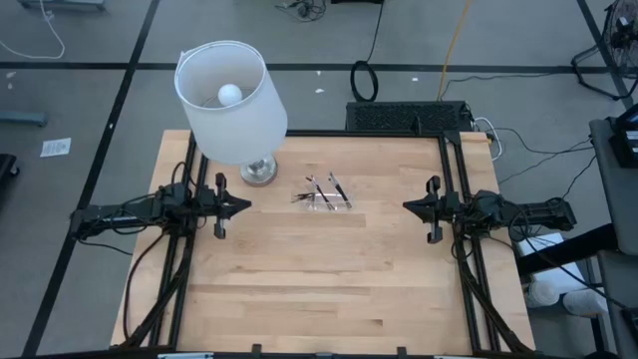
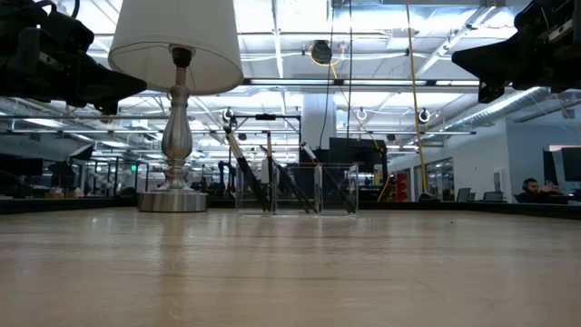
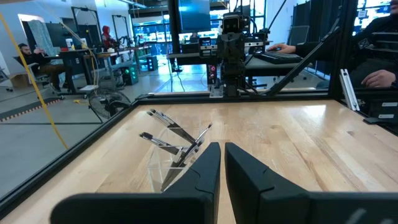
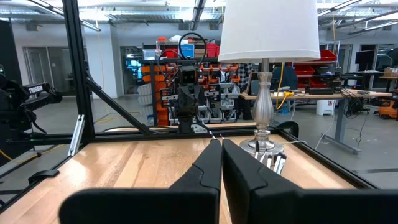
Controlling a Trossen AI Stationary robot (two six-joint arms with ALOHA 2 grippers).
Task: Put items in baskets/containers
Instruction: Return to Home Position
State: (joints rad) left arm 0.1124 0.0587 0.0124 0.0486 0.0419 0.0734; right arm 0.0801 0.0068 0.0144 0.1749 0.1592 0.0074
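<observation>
The left gripper (image 1: 240,206) hung above the table's (image 1: 319,299) left edge, pointing inward across the wood. Its fingers (image 3: 200,175) were drawn together with only a sliver of a gap between them, clenched on nothing. Just past it, toward the far left corner, stood the lamp (image 1: 231,98), its white shade wide over a silver base. To the right of the lamp's base, at the middle of the table's far half, sat the clear tray (image 1: 326,202), hard to pick out against the wood from above. From table height its upright walls and dividers (image 2: 297,189) showed plainly. The brushes (image 1: 321,189) were inside it, dark sticks with pale ends leaning at slants against the walls and crossing one another. I could make out several, but not an exact count. None lay loose on the wood that I could see. The tray stood well apart from both grippers, roughly between them. Over the right edge hung the right gripper (image 1: 408,206), facing the left one across the table. Its fingers (image 4: 205,171) were likewise pressed nearly together and held nothing. Both arms sat high above the wood, seen from table level.
</observation>
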